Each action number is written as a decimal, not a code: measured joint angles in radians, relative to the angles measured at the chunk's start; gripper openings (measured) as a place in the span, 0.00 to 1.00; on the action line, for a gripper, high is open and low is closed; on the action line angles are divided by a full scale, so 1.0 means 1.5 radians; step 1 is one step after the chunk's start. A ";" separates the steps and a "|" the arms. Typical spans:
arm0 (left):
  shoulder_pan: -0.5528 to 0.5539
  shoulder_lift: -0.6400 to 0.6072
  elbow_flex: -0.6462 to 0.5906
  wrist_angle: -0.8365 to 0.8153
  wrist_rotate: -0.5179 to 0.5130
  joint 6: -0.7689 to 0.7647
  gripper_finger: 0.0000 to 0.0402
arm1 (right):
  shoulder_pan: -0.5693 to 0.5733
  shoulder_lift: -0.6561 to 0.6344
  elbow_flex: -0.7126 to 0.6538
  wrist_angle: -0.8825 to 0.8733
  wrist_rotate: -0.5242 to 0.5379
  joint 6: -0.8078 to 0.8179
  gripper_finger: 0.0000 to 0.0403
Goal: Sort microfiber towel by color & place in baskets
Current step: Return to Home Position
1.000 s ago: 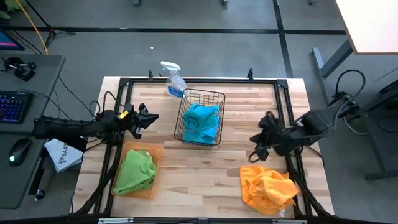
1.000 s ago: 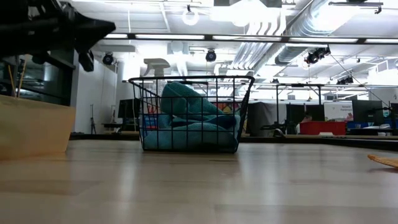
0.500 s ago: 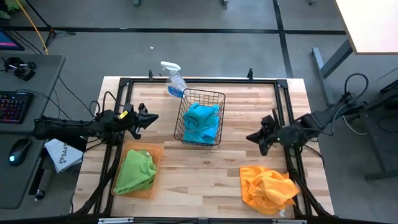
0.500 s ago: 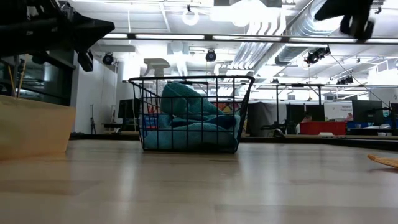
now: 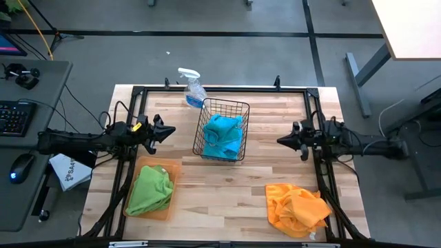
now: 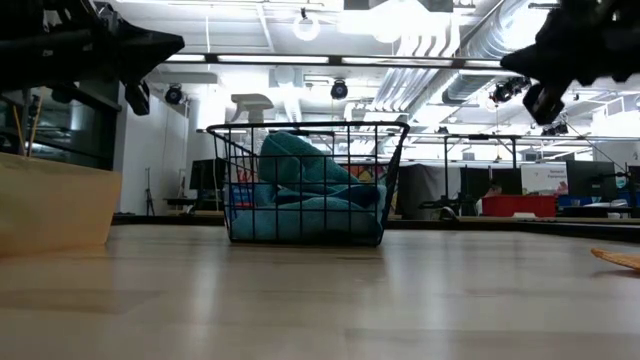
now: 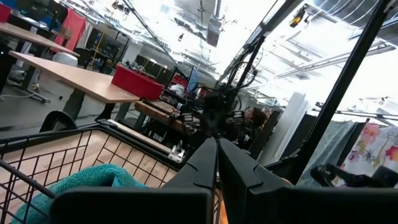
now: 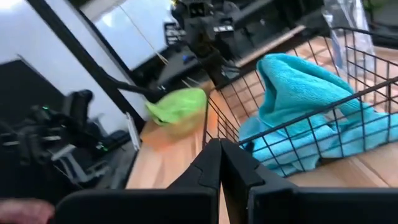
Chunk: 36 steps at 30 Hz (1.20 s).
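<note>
The black wire basket [image 5: 222, 129] stands mid-table with a teal towel [image 5: 224, 134] bunched inside it. The orange tray [image 5: 155, 187] lies near the left near corner and holds a green towel [image 5: 151, 187]. An orange towel [image 5: 296, 209] lies crumpled on the wood near the right near corner. My left gripper [image 5: 169, 129] hovers shut, left of the basket and pointing at it. My right gripper [image 5: 281, 140] hovers shut, right of the basket, level and pointing left. In the right wrist view its fingertips [image 8: 220, 149] meet, with the teal towel [image 8: 298, 93] ahead.
A clear spray bottle [image 5: 193, 89] stands at the far edge, just behind the basket. A black frame rail [image 5: 317, 124] runs along the table's sides. Bare wood lies between the tray and the orange towel. Desks with a keyboard and mouse stand off the table's left.
My right gripper has moved down and toward the far edge, away from the orange towel, and has tipped from pointing down to level, pointing left at the basket. Its arm has stretched out flat toward the right edge. The towels have stayed put.
</note>
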 joint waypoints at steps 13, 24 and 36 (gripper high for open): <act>0.000 0.000 0.000 0.000 0.000 0.000 0.01 | -0.041 -0.140 -0.156 0.164 -0.020 0.005 0.00; 0.000 0.000 0.000 -0.006 0.000 0.000 0.01 | -0.033 -0.141 -0.156 0.091 0.012 -0.051 0.00; 0.000 0.000 0.000 -0.005 0.000 0.000 0.01 | -0.033 -0.140 -0.156 0.078 0.013 -0.047 0.00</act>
